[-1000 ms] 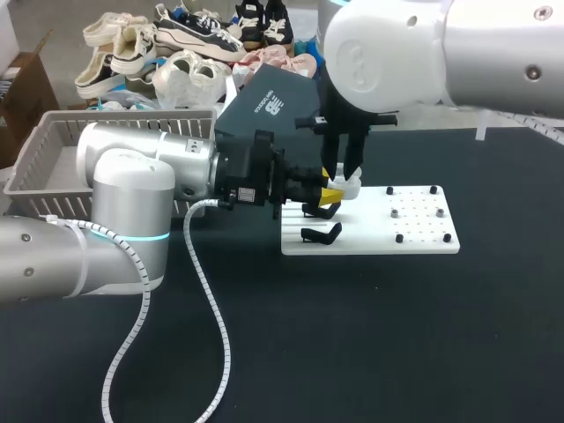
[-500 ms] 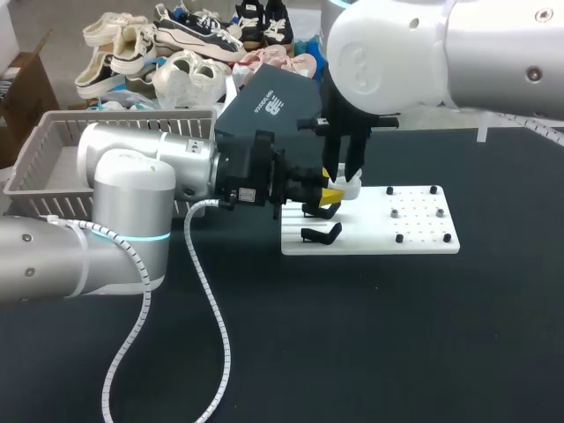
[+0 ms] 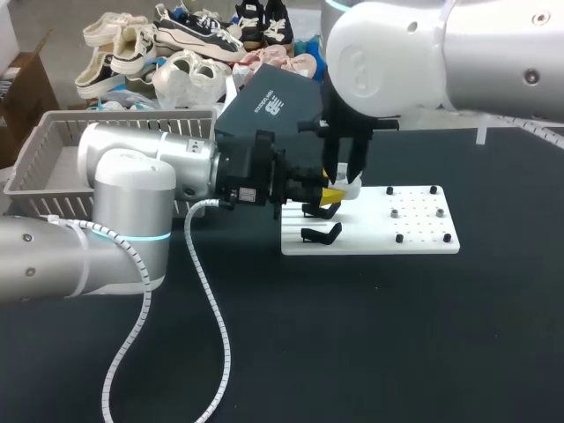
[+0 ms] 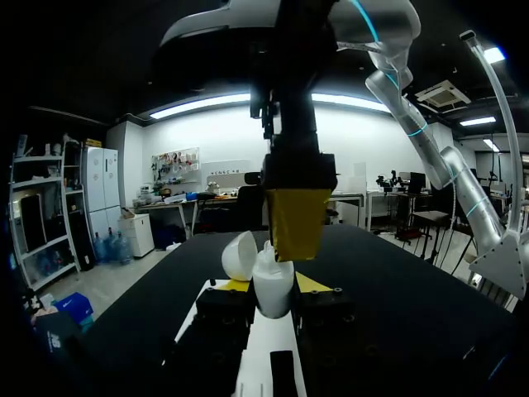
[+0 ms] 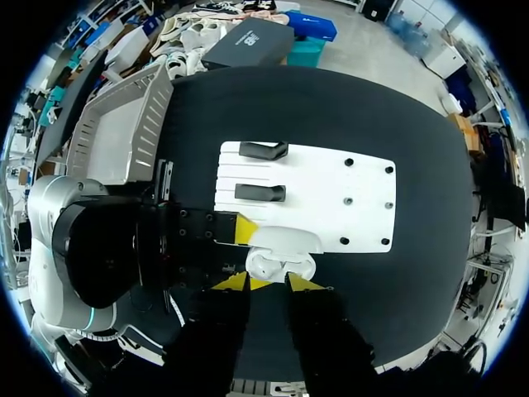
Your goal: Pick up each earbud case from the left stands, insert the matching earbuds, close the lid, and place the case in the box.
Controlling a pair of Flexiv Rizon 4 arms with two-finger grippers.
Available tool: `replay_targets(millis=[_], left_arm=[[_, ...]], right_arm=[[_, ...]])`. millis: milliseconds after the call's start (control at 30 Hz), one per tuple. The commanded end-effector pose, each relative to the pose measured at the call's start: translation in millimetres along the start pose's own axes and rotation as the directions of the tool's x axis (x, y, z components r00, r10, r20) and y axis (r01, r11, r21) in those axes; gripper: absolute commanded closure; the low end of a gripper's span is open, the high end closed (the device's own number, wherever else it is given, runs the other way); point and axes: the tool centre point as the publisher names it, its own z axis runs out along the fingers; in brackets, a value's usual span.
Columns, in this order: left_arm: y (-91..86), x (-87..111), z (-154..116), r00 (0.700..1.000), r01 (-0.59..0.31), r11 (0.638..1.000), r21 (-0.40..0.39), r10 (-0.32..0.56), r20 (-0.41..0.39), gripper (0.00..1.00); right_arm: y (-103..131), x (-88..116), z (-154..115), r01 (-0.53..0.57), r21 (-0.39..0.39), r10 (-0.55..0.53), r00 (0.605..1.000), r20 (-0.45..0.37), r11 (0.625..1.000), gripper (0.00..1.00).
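Observation:
A white earbud case (image 4: 273, 273) with its lid (image 4: 240, 255) tipped open is held upright over the white board, my left gripper (image 4: 274, 291) shut on its lower body. From above, the case (image 5: 279, 265) shows its two recesses facing up. My right gripper (image 5: 269, 283) hangs straight down over it, open, its yellow fingertips (image 5: 231, 281) apart with nothing between them. In the head view the case (image 3: 345, 187) sits between the left gripper (image 3: 328, 197) and the right gripper (image 3: 345, 169) just above it.
The white board (image 3: 414, 231) carries two black stands (image 3: 322, 233) on its left part and several black pegs on its right. A grey basket (image 3: 53, 167) stands at the far left. A dark box (image 3: 264, 110) lies behind the board.
My right gripper's fingers have spread a little. The left arm and the case have stayed put.

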Motion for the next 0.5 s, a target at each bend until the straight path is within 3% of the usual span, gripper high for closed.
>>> replay_targets(millis=[33,333,367,433,500], left_arm=[[1.1,0.1,-0.5,1.0,-0.001,1.0,0.003,0.001,0.001,1.0],[1.1,0.1,-0.5,1.0,-0.001,1.0,0.003,0.001,0.001,1.0],[1.1,0.1,-0.5,1.0,-0.001,1.0,0.003,0.001,0.001,1.0],[1.1,0.1,-0.5,1.0,-0.001,1.0,0.003,0.001,0.001,1.0],[1.1,0.1,-0.5,1.0,-0.001,1.0,0.003,0.001,0.001,1.0]], right_arm=[[1.9,-0.2,0.2,-0.001,0.002,0.001,1.0,0.001,1.0,0.65],[-2.5,8.6,-15.2,-0.021,0.001,0.021,0.999,0.034,1.0,0.54],[-5.5,7.1,-16.8,-0.039,0.0,0.039,0.999,0.034,0.999,0.47],[-12.1,2.2,-17.7,-0.102,0.015,0.102,0.994,0.036,0.995,0.0],[-19.3,-3.3,-17.3,-0.152,0.02,0.151,0.988,0.035,0.988,0.0]])
